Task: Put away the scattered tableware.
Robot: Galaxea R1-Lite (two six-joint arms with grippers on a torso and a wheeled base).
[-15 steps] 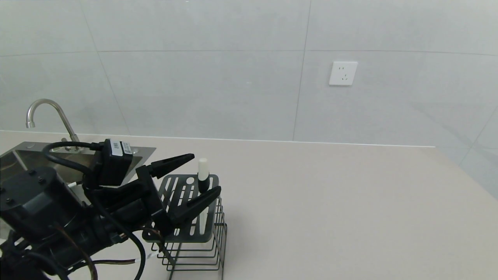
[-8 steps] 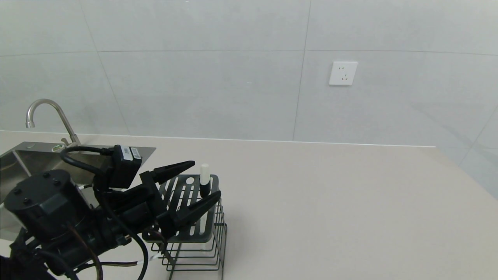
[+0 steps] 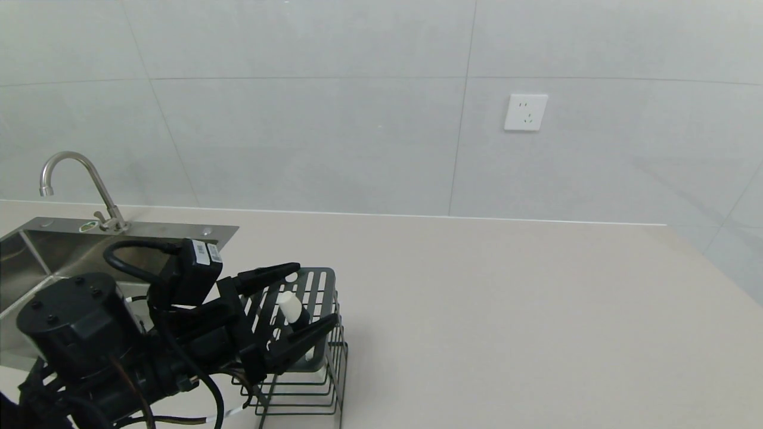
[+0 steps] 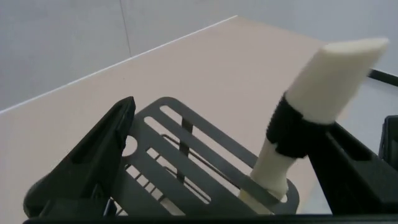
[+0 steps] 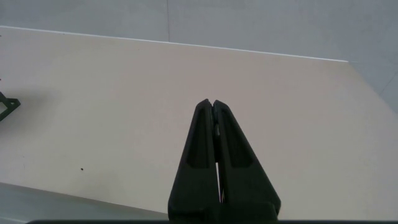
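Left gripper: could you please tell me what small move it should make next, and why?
Probably draw the left gripper back, clear of the rack. Its jaws stand open on either side of the utensil, which sits tilted in a slot of the rack's top, so nothing seems left to hold.

One dark slotted rack [image 3: 322, 279] shows at the lower left of the frame, and one cream-handled utensil [image 3: 289, 306] stands in it. At the left edge there is one steel sink [image 3: 65, 247] with one curved faucet [image 3: 73, 171]. One white wall socket [image 3: 525, 112] sits upper right of centre. One beige countertop [image 3: 506, 310] spans the lower half.
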